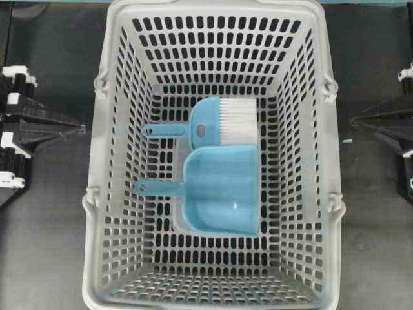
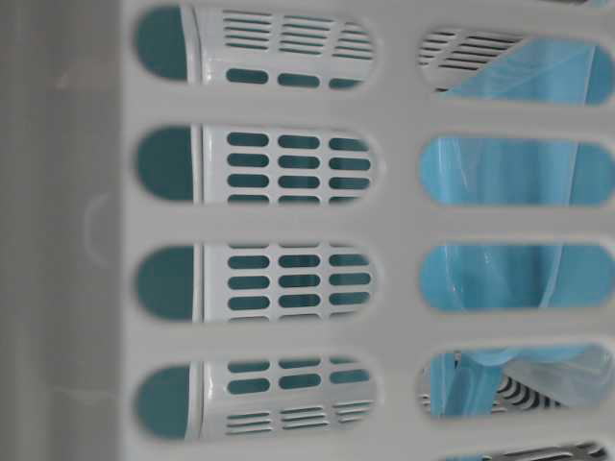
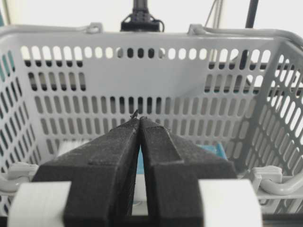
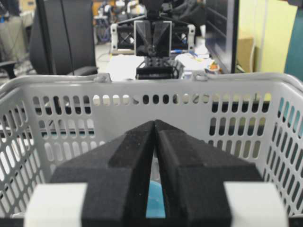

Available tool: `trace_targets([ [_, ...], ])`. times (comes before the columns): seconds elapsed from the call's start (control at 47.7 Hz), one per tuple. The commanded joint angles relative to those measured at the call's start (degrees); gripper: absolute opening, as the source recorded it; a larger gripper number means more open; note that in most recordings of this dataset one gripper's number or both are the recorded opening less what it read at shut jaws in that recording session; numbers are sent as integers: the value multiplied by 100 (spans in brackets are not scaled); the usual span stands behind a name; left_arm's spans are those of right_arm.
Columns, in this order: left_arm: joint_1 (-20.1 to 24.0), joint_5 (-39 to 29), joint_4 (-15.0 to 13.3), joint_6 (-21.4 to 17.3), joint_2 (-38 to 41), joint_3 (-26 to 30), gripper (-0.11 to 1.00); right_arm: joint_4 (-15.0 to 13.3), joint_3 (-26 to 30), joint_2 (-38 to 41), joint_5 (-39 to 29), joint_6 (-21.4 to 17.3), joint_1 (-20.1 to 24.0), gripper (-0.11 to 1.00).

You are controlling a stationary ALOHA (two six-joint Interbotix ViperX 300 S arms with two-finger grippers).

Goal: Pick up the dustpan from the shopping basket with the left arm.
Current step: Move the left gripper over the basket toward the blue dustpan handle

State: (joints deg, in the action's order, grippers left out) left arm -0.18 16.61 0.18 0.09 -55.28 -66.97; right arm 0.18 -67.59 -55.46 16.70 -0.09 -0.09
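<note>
The left gripper [image 1: 82, 129] stood outside the shopping basket [image 1: 103, 194], off its left wall, its jaws pressed together on nothing. In its wrist view the fingertips met in front of the slotted far wall, with the rim above them. The first hazard was judged to be the left wall: a straight advance would drive the tips into the plastic or catch a folded carry handle [image 3: 19, 172], so the arm would have to rise over the rim first and open its jaws.

Inside the basket, the dustpan [image 1: 222, 190] lay flat on the floor, somewhat right of the basket's centre, its thin handle [image 1: 158, 187] pointing towards the left wall. Open floor lay along the basket's near end; this was judged the best room for descent. The handle sat low on the perforated floor, so a fingertip could snag a slot or slide off the thin plastic.

Just beyond the dustpan lay the hand brush [image 1: 213, 124], its bristles apparently touching the pan's far edge. A grasp placed too far back risked taking it instead.

Beyond the basket's right wall, the right gripper [image 1: 353, 121] was clenched, empty and well apart.
</note>
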Motion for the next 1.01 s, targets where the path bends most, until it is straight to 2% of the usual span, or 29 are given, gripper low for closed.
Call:
trace_targets([
  [0.0,-88,-396,229,88,-35,431,6,18,141,0,9,-44,18,0],
  [0.084,-114,-1204,229,158,26,879,0,132,185,-97,-378,-79,18,0],
  [0.356,-343,-3401,237,176,615,2329,0,149,598,-606,-2391,-229,26,0],
  [0.545,-475,-4210,237,193,1266,3129,0,141,738,-861,-3111,-220,26,0],
  [0.776,-483,-4790,229,211,2188,3902,0,149,791,-984,-3647,-229,26,1],
  [0.881,-483,-5168,229,202,2698,4245,0,149,773,-993,-3656,-229,53,11],
  [0.985,-483,-5704,237,211,3164,4632,0,149,738,-993,-3647,-229,44,32],
])
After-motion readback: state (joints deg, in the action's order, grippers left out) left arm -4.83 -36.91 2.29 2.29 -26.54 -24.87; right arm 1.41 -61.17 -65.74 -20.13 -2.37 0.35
